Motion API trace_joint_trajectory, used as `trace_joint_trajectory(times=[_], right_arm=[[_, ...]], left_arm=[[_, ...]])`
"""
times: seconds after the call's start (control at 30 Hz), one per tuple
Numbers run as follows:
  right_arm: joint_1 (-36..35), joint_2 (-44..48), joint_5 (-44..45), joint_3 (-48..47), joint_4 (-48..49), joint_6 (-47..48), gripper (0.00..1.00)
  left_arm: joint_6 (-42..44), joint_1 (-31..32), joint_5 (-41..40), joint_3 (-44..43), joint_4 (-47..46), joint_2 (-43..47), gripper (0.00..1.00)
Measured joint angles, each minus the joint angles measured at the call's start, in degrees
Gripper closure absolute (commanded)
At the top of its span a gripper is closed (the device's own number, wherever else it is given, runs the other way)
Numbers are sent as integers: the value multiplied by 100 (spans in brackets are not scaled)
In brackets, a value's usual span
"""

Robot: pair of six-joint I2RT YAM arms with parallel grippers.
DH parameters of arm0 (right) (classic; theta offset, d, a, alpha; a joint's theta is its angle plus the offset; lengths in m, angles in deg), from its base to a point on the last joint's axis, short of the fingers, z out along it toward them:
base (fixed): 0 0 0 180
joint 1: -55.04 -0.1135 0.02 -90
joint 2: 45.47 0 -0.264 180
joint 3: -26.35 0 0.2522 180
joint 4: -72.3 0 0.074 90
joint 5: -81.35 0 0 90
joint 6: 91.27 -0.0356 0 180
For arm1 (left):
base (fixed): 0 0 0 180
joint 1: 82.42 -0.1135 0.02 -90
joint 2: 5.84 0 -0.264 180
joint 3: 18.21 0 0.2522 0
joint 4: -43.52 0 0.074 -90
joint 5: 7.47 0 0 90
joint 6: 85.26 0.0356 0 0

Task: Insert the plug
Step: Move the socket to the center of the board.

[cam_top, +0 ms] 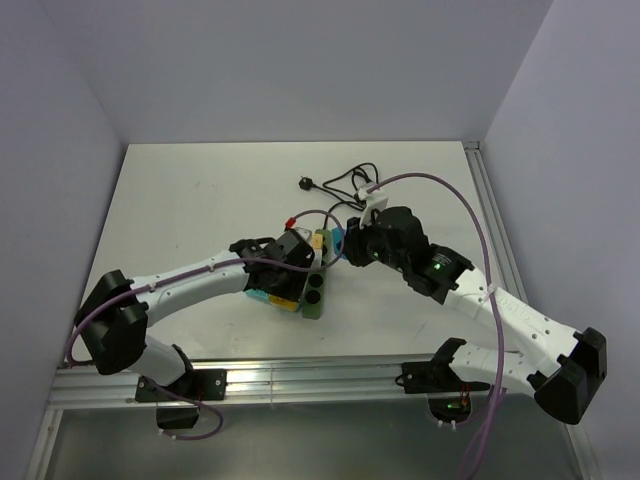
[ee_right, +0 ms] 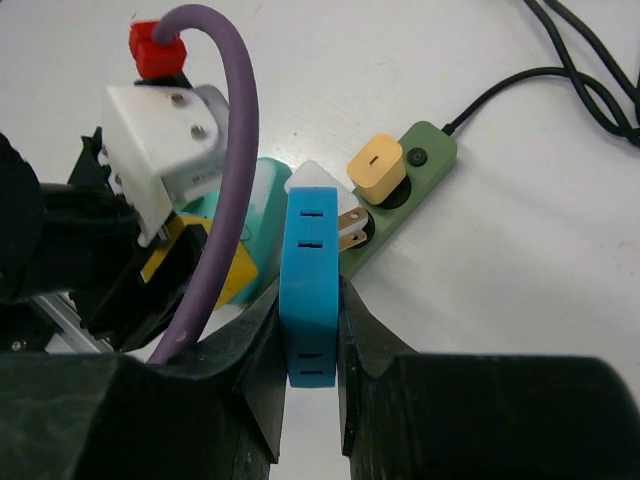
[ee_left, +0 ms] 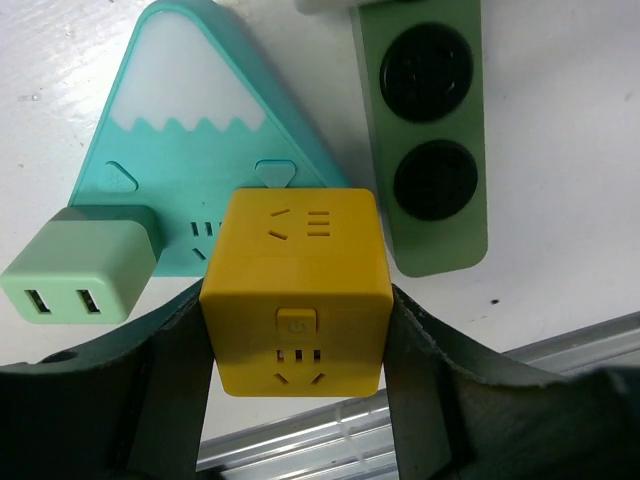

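Observation:
My right gripper (ee_right: pixel 310 335) is shut on a flat blue plug adapter (ee_right: pixel 309 262) and holds it on edge. A white plug with two metal prongs (ee_right: pixel 351 229) lies on the green power strip (ee_right: pixel 425 160), beside a tan plug (ee_right: pixel 376 167) seated in the strip. My left gripper (ee_left: pixel 297 330) is shut on a yellow cube socket (ee_left: pixel 296 300), which touches a teal mountain-shaped adapter (ee_left: pixel 190 150) next to the strip (ee_left: pixel 432 140). In the top view both grippers, left (cam_top: pixel 292 262) and right (cam_top: pixel 345 245), meet at the strip (cam_top: pixel 313 292) mid-table.
A pale green USB block (ee_left: pixel 75 272) is joined to the teal adapter's left corner. The strip's black cable (cam_top: pixel 345 182) coils toward the back of the table. A purple cable (ee_right: pixel 225 190) hangs across the right wrist view. A metal rail (cam_top: pixel 300 378) runs along the near edge.

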Motion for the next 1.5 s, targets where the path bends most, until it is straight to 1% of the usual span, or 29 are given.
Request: trace_joint_trajectory(times=[0.13, 0.23, 0.37, 0.5, 0.6, 0.7, 0.8, 0.87, 0.93, 1.0, 1.07, 1.13, 1.2, 1.23, 1.3, 1.33, 1.4, 1.43, 1.47, 1.5], right_arm=[[81, 13, -190, 0, -79, -98, 100], [149, 61, -210, 0, -136, -197, 100], [280, 282, -229, 46, -146, -374, 100], [551, 798, -227, 225, -153, -555, 100], [717, 1119, -225, 236, -168, -640, 100], [822, 1353, -195, 236, -264, -649, 100], [964, 1475, 57, 190, -271, -632, 100], [1051, 1552, 264, 181, -304, -616, 100], [1134, 1604, 433, 173, -341, -623, 100], [1143, 1655, 463, 173, -417, -632, 100], [1152, 1663, 433, 173, -468, -656, 100], [1154, 1655, 221, 173, -463, -804, 100], [1130, 1598, -111, 170, -424, -988, 100], [1119, 1541, -238, 160, -393, -1034, 100], [1204, 1414, -199, 133, -507, -1080, 100], [1257, 1342, -195, 125, -566, -1088, 100], [1311, 1169, -190, 120, -651, -1123, 100], [1327, 1071, -192, 120, -732, -1137, 100], [1335, 1027, -203, 120, -787, -1147, 100], [1344, 1003, -205, 120, -833, -1169, 100]], left_arm=[[378, 317, -170, 144, -118, 39, 100], [728, 684, -321, 361, -372, 225, 100], [1292, 933, -203, 570, -592, 439, 100], [1759, 920, -15, 555, -960, 332, 100], [2079, 901, 107, 251, -1220, -114, 100], [2371, 774, 601, -337, -1679, -807, 100], [2636, 627, 1298, -1300, -2065, -1744, 100], [2800, 588, 1550, -1799, -2181, -2166, 100], [2887, 577, 1690, -2076, -2223, -2385, 100], [3062, 562, 1832, -2107, -2157, -2398, 100], [3235, 496, 2031, -2026, -2094, -2310, 98], [3397, 402, 2223, -1657, -2181, -2037, 95], [3486, 343, 2321, -1248, -2181, -1687, 95], [3554, 310, 2341, -1005, -2144, -1478, 91], [3617, 269, 2396, -745, -1985, -1182, 84], [3659, 260, 2430, -671, -1873, -1062, 79], [3724, 262, 2520, -629, -1700, -938, 73], [3751, 267, 2575, -627, -1637, -916, 65], [3775, 267, 2621, -627, -1602, -907, 60], [3801, 267, 2660, -627, -1580, -903, 44]])
